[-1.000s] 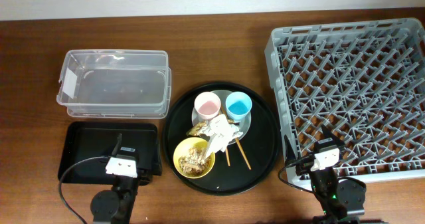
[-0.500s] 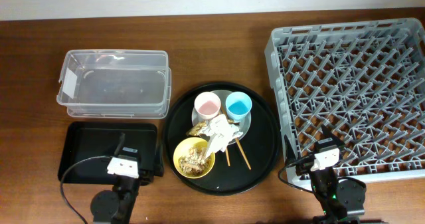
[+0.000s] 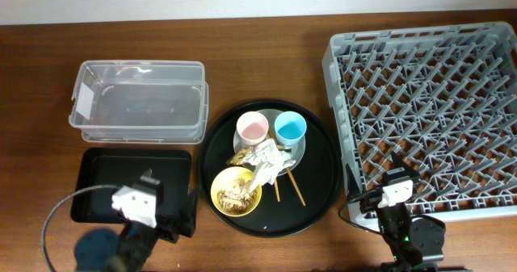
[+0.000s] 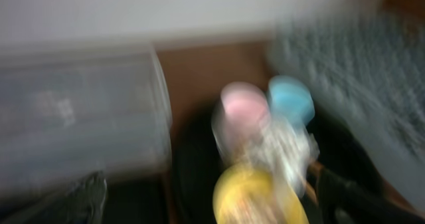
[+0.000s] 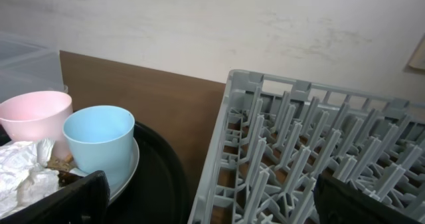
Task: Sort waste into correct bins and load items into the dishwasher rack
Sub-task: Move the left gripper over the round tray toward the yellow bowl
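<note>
On the round black tray [image 3: 323, 179] stand a pink cup [image 3: 252, 129], a light-blue cup [image 3: 290, 129] and a grey plate [image 3: 297, 153]. A crumpled white napkin [image 3: 265, 161] lies on the plate. A yellow bowl [image 3: 236, 190] holds food scraps, with chopsticks [image 3: 296, 190] beside it. The clear tub [image 3: 137, 102] and the shallow black tray [image 3: 101, 179] sit at the left, the grey rack [image 3: 428, 102] at the right. My left gripper [image 3: 161, 201] hangs open over the shallow tray, blurred. My right gripper [image 3: 396, 175] is open over the rack's near left corner. Both hold nothing.
The left wrist view is smeared; the yellow bowl [image 4: 259, 197], the pink cup [image 4: 242, 104] and the clear tub [image 4: 80, 117] still show. The right wrist view shows the blue cup [image 5: 99, 137], the pink cup [image 5: 33, 114] and the rack's wall [image 5: 226, 137]. A pale wall runs along the table's far edge.
My left arm has swung: its wrist has shifted left and turned toward the round tray, and it is blurred by motion. The right arm and all objects are unmoved.
</note>
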`<action>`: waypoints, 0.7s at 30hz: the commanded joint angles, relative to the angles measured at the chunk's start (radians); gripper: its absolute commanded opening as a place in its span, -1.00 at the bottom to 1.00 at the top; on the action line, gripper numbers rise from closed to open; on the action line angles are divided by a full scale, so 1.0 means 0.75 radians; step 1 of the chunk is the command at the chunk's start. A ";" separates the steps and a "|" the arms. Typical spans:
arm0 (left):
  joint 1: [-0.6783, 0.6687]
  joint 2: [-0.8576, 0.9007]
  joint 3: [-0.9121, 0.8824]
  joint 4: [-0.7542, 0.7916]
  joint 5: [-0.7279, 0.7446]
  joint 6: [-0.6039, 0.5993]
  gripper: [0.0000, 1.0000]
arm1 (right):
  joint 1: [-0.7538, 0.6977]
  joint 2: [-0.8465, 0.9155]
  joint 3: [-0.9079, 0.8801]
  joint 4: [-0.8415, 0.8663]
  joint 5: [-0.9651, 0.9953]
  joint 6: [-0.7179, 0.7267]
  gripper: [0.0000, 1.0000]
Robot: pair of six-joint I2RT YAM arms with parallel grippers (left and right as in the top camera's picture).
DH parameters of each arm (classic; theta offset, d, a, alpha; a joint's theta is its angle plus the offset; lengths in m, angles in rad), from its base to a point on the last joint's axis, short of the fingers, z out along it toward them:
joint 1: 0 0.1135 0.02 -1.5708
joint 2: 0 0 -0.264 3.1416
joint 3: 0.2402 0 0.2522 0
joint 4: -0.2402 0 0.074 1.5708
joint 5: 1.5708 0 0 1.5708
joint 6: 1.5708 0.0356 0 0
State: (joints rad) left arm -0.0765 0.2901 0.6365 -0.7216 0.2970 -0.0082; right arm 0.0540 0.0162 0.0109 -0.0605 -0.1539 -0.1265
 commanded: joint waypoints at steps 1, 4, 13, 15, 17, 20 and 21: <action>0.001 0.297 0.373 -0.251 0.279 -0.007 0.98 | 0.007 -0.005 -0.007 -0.006 0.009 0.016 0.97; 0.001 0.432 0.581 -0.304 0.454 -0.008 0.98 | 0.007 -0.005 -0.007 -0.006 0.009 0.016 0.97; 0.001 0.476 0.558 -0.661 0.192 -0.183 -0.79 | 0.007 -0.005 -0.007 -0.006 0.009 0.016 0.97; 0.001 0.475 0.506 -0.730 0.130 -0.217 -0.79 | 0.007 -0.005 -0.007 -0.006 0.009 0.016 0.97; 0.001 0.476 0.447 -0.749 0.130 -0.218 -0.79 | 0.007 -0.005 -0.007 -0.006 0.009 0.016 0.97; 0.001 0.476 0.349 -0.737 0.127 -0.235 -0.72 | 0.007 -0.005 -0.007 -0.006 0.009 0.016 0.97; 0.001 0.476 0.309 -0.724 0.126 -0.253 -0.71 | 0.006 -0.005 -0.007 -0.005 0.009 0.016 0.97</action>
State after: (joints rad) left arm -0.0765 0.6415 0.9302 -1.2770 0.4240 -0.1543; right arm 0.0540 0.0166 0.0109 -0.0601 -0.1539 -0.1268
